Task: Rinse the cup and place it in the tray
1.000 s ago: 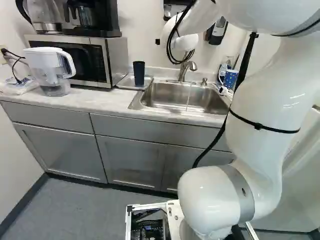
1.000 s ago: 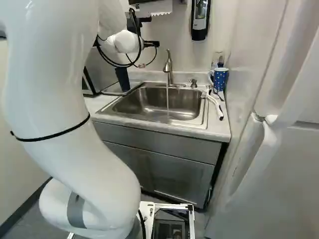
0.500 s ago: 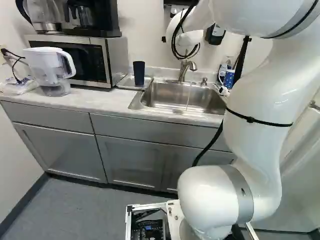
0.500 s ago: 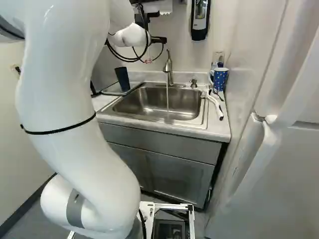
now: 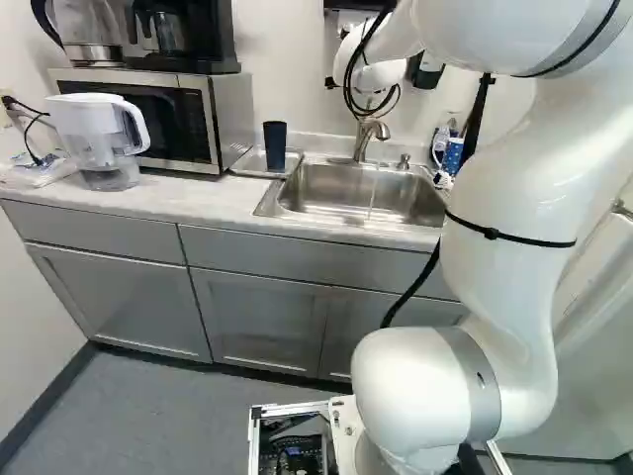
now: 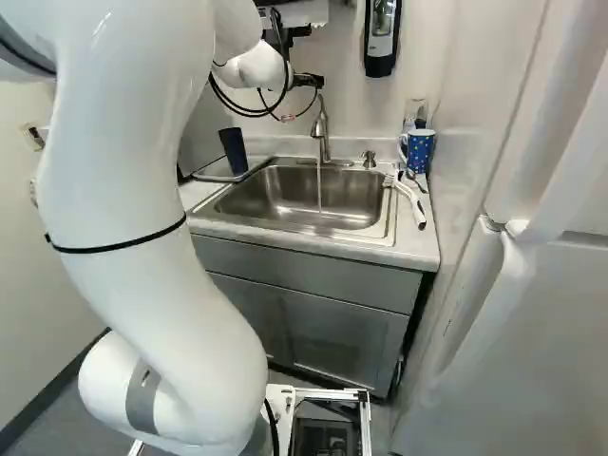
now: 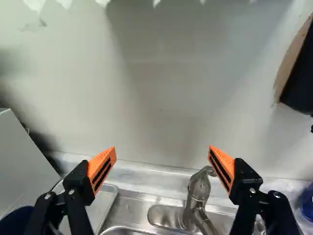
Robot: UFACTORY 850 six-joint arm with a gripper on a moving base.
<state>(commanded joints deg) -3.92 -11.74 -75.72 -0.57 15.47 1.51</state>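
My gripper (image 6: 309, 82) is mostly hidden behind the white wrist in the right base view, high before the wall. In the wrist view the gripper (image 7: 162, 152) stands wide open, nothing between its orange pads, facing the wall above the faucet. The dark blue cup (image 5: 275, 145) stands on the metal tray (image 5: 247, 162), left of the sink (image 6: 285, 201). Part of the cup (image 7: 17, 221) shows beside and below one finger, near the tray (image 7: 103, 205). From the faucet (image 6: 321, 128) a thin stream of water runs into the sink.
A microwave (image 5: 229, 114) and a water pitcher (image 5: 99, 139) stand left of the tray. Right of the sink are a spotted blue mug (image 6: 419, 150) and a white-handled brush (image 6: 410, 201). A dispenser (image 6: 382, 38) hangs on the wall; a white fridge door (image 6: 541, 313) stands at the right.
My arm's wrist has shifted to the right in both base views, toward the faucet. The base, the cup and the tray have stayed where they were.
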